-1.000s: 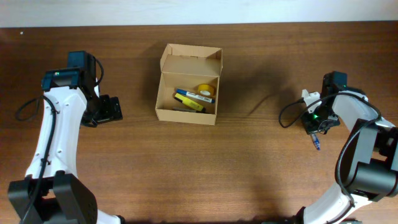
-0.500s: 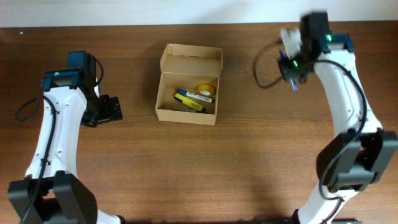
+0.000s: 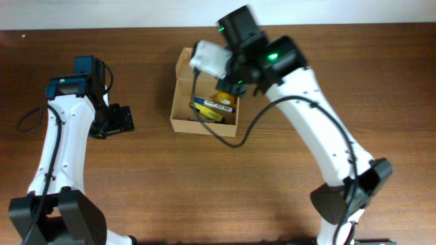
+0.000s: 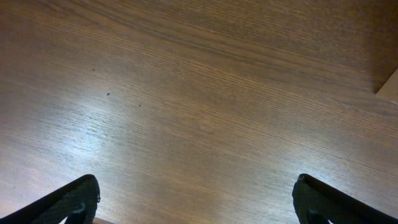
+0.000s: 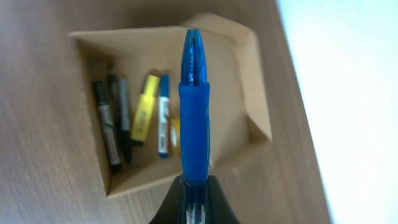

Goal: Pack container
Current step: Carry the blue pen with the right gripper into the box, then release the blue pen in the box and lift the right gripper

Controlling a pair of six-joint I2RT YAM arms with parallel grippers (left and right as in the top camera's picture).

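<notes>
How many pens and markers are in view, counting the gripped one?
5. A blue pen in the right gripper, over the container; inside it, two dark markers along one wall, a yellow highlighter, then a blue-and-white marker. The pen may hide more.

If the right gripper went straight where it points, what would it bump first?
Most likely the open container: the blue pen held in the right gripper aims into it, beside the markers lying inside. Whether it meets floor or wall first is unclear.
</notes>
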